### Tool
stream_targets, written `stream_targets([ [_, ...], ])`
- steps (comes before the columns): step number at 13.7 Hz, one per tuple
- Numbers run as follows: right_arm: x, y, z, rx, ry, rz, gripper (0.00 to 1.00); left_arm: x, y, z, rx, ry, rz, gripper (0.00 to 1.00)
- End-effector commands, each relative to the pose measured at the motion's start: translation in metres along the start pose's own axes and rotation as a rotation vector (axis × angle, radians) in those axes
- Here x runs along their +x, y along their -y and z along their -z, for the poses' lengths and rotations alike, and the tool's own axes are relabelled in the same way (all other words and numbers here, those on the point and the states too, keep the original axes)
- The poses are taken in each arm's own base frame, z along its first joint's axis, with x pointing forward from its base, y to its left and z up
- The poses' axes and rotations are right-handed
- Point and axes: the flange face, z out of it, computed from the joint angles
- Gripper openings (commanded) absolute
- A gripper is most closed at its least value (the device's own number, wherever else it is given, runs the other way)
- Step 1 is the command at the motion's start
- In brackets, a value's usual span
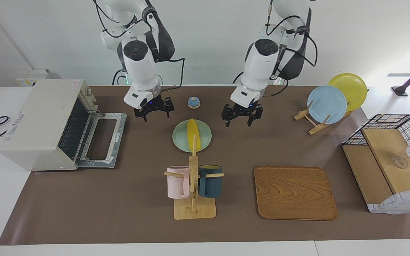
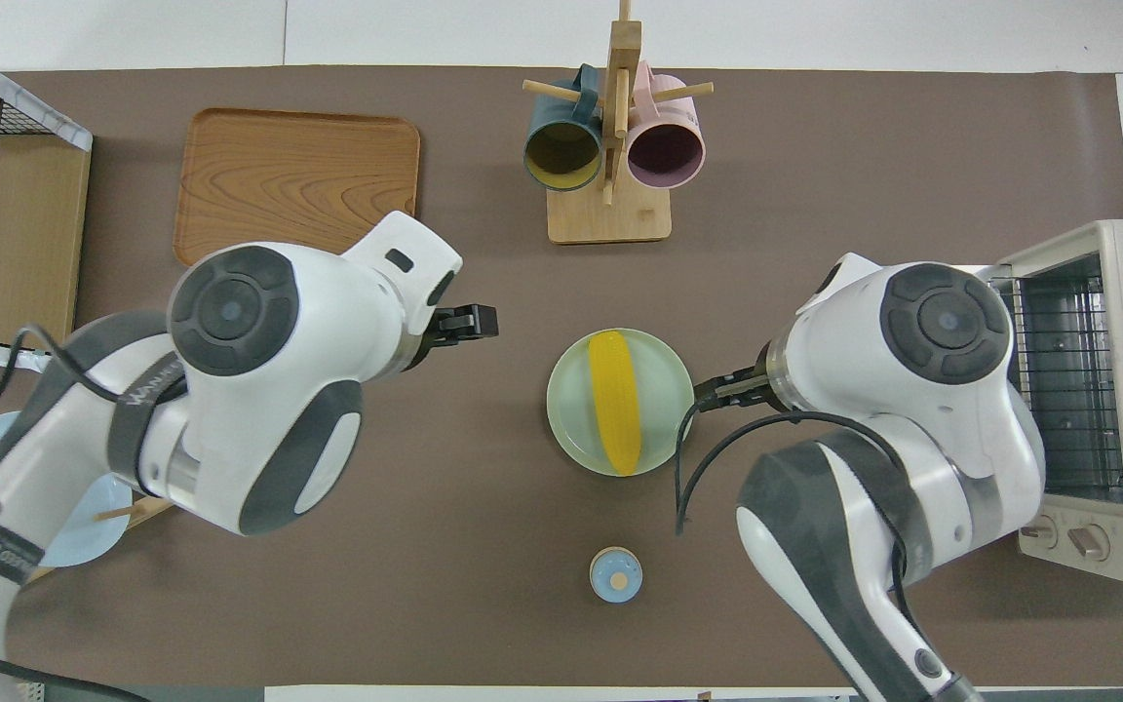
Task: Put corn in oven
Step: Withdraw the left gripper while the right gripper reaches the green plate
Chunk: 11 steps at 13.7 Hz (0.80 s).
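Overhead view: the corn (image 2: 615,414) lies lengthwise on the mint plate (image 2: 665,363) at mid-table, with neither gripper touching it.
From across the table, the left gripper (image 1: 241,117) hangs raised over bare mat beside the plate toward the left arm's end, fingers spread wide and holding nothing; the right gripper (image 1: 154,112) hovers over the mat between the plate and the oven (image 1: 39,121), also spread and empty. The oven's door (image 1: 102,140) lies folded down flat, its wire rack showing. A small blue bell (image 1: 193,102) sits nearer the robots than the plate.
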Motion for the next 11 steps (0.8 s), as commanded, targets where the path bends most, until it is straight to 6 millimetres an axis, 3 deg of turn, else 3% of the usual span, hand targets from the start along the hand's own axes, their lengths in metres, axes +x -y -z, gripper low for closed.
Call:
stream_targets([
  [1, 0.007, 0.06, -0.027, -0.012, -0.029, -0.025, 1.0, 0.013, 0.061, 0.05, 0.022, 0.032, -0.033, 1.0],
  [4, 0.029, 0.146, -0.036, -0.067, -0.045, -0.054, 1.0, 0.039, 0.122, 0.097, 0.052, 0.062, -0.008, 1.0],
  [5, 0.033, 0.185, -0.051, -0.107, -0.042, -0.008, 1.0, 0.042, 0.139, 0.115, 0.058, 0.085, -0.023, 1.0],
  [6, 0.039, 0.207, -0.067, -0.149, -0.072, 0.001, 1.0, 0.045, 0.154, 0.129, 0.061, 0.1, -0.037, 1.0],
  [9, 0.043, 0.217, -0.1, -0.159, -0.098, -0.014, 1.0, 0.042, 0.182, 0.162, 0.082, 0.121, -0.028, 1.0],
  [10, 0.042, 0.216, -0.107, -0.175, -0.098, 0.005, 0.91, 0.039, 0.183, 0.167, 0.103, 0.113, -0.027, 1.0],
  [11, 0.039, 0.213, -0.119, -0.201, -0.098, 0.024, 0.74, 0.036, 0.185, 0.172, 0.111, 0.111, -0.017, 1.0],
])
